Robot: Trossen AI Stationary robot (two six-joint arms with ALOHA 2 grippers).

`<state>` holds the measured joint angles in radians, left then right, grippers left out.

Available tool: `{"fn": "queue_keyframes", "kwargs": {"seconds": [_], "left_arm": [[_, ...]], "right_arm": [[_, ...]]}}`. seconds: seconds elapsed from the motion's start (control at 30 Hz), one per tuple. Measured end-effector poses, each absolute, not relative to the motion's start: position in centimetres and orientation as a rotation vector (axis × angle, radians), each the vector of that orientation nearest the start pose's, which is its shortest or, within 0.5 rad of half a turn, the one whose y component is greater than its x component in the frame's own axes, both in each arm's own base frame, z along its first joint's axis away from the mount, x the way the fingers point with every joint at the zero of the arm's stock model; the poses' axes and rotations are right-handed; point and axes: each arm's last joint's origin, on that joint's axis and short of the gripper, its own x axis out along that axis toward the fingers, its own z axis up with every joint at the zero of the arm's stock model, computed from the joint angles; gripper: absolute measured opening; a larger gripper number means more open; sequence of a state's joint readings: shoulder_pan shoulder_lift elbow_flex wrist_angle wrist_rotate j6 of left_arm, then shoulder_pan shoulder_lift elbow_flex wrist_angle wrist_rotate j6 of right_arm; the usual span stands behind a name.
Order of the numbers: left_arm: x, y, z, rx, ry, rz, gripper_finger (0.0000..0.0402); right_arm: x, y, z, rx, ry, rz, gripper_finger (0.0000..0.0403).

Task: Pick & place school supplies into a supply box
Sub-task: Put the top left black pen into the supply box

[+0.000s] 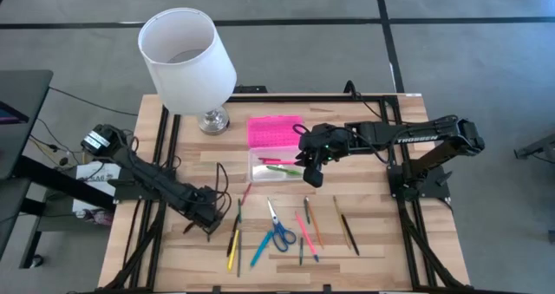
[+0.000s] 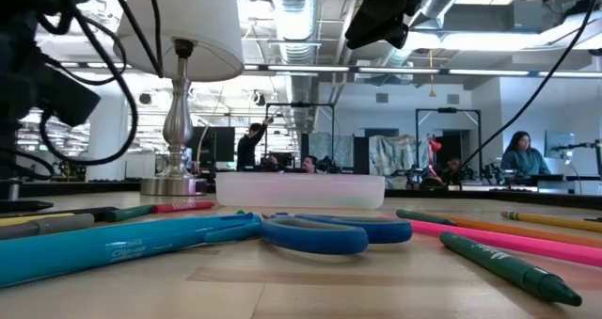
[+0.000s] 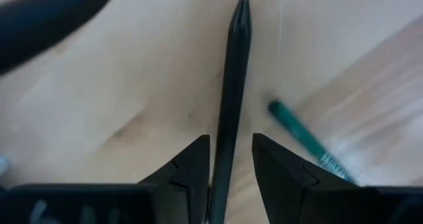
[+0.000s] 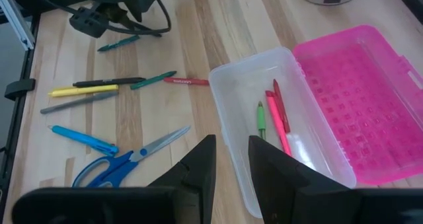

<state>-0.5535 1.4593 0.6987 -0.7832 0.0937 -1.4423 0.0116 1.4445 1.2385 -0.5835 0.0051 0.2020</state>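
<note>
1. Low on the left of the high view, the left gripper (image 1: 208, 219) sits down at the table (image 1: 381, 251). Its jaws straddle a dark pen (image 3: 228, 112) with a gap on each side, so they are parted and not yet pinching.
2. At centre frame, the right gripper (image 1: 312, 174) hovers above the supply box (image 1: 276, 166), jaws slightly apart and holding nothing.
3. The clear box lies open, its pink lid (image 1: 274, 131) folded back, with a few pink, red and green pens inside.
4. More pens and the blue-handled scissors (image 1: 279, 231) lie scattered below the box.
5. The dark pen looks light, stiff and smooth, so likely to roll or slip; gripping across its middle seems safest.
</note>
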Motion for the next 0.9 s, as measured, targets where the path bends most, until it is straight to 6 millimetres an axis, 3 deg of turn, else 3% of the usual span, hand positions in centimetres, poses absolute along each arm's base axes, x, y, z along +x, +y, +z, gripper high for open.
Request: {"fn": "queue_keyframes", "kwargs": {"seconds": [0.33, 0.63, 0.9], "left_arm": [[16.0, -12.9, 13.8, -0.698, 1.588, 0.611, 0.0109], [15.9, -13.0, 13.5, -0.678, 1.531, 0.59, 0.0106], [16.0, -12.9, 13.5, -0.636, 1.512, 0.564, 0.0051]], "right_arm": [[30.7, 0.4, 30.5, 0.191, 0.788, -0.075, 0.0082], [30.7, 0.6, 30.5, 0.189, 0.788, -0.069, 0.0082], [30.7, 0.6, 30.5, 0.19, 0.788, -0.069, 0.0082]]}}
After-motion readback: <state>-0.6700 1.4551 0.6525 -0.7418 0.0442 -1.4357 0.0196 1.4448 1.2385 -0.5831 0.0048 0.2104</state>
